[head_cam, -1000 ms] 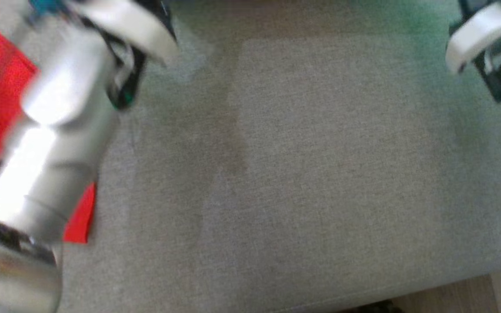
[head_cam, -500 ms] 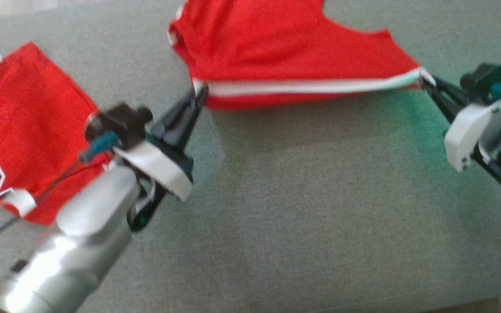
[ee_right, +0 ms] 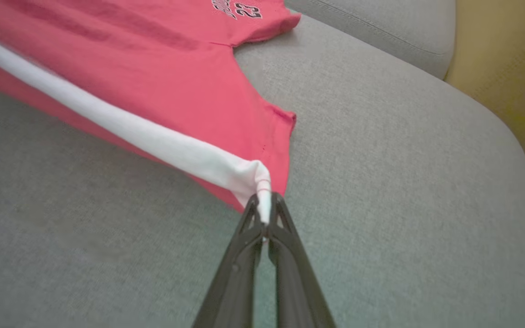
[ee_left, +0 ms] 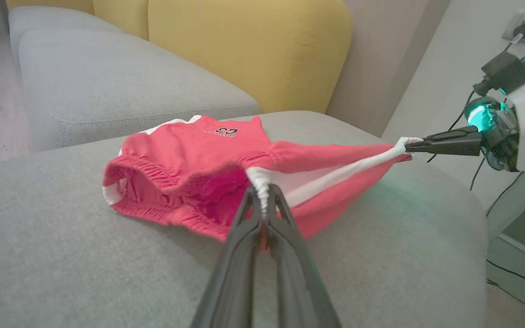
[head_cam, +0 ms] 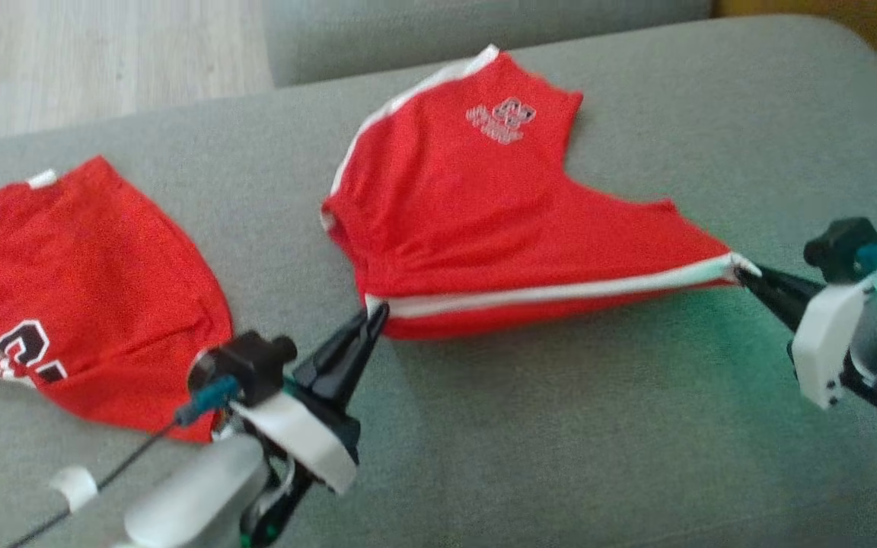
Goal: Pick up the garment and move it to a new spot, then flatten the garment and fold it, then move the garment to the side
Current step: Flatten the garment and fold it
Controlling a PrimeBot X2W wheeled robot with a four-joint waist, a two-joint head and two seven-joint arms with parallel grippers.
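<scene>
Where the garment (head_cam: 484,221) lies, grey sofa fabric (head_cam: 545,441) meets yellow cushions (ee_left: 249,50).

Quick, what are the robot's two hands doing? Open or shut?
Left gripper: shut on the red shorts, at one end of the white stripe.
Right gripper: shut on the red shorts, at the other end.

Red matt knit cloth for shorts (head_cam: 484,221), with smooth white cloth stripe (head_cam: 560,291) and ribbed, puckered waistband (ee_left: 148,180). Looks the same red matt cloth on jersey (head_cam: 88,281), lettering printed flat. Grey woven cloth on sofa (head_cam: 560,426), matt, coarse grain. Dark smooth plastic on fingers (ee_left: 239,255), faint sheen. White smooth plastic on wrist shell (head_cam: 819,335). Glossy pale forearm (head_cam: 195,487), metal or plastic unclear. Yellow matt cloth on cushion (ee_left: 244,45). Pale wood on floor (head_cam: 103,61), smooth.
</scene>
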